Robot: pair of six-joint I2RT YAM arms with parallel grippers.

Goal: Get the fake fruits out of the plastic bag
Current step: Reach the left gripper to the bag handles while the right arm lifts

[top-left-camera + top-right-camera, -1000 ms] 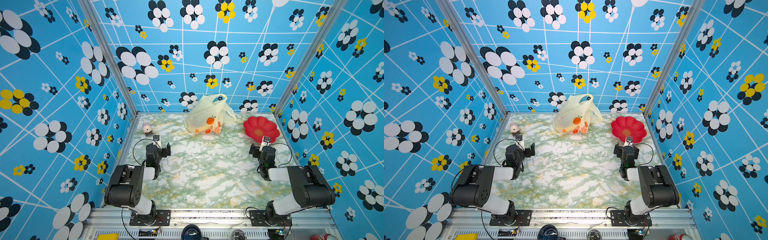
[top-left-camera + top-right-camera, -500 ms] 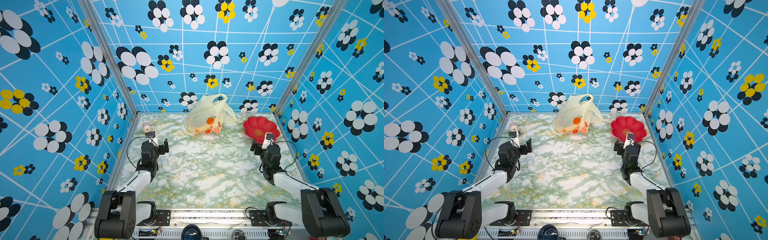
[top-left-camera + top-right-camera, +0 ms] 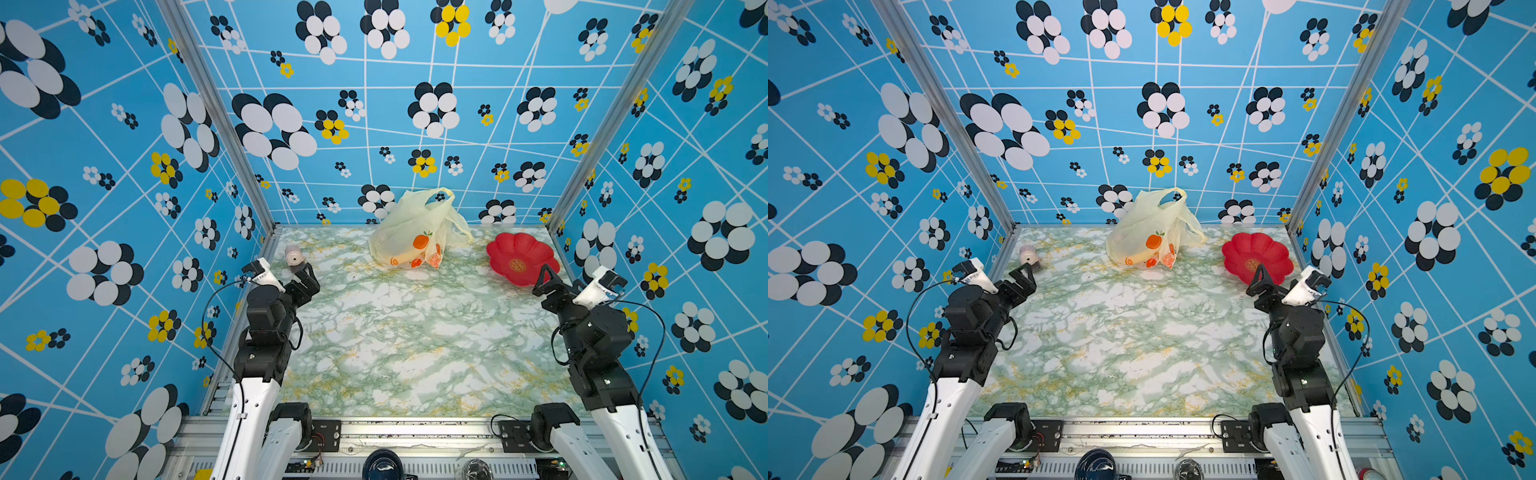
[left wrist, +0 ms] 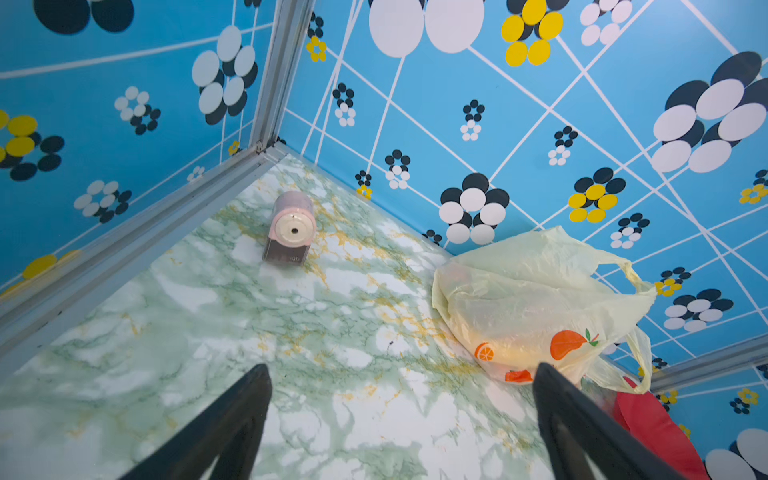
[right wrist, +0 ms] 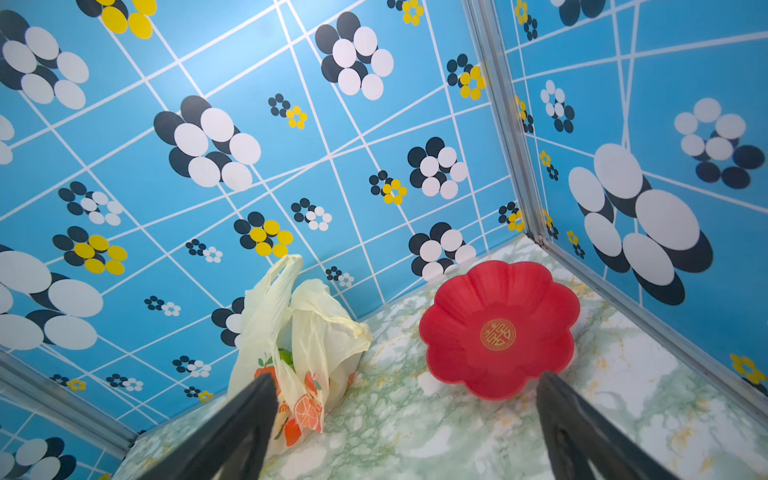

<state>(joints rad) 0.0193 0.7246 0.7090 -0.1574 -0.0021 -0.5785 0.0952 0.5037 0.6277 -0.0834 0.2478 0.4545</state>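
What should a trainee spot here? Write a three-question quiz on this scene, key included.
1. True or false: the left gripper and the right gripper are both open and hold nothing.
2. Fill the gap: in both top views the translucent pale-yellow plastic bag stands to the ___ of the red flower-shaped plastic plate.
3. Which thing lies nearest the left gripper? A. the bag. B. the plate. C. the small pink pencil sharpener.

Key: 1. True. 2. Left. 3. C.
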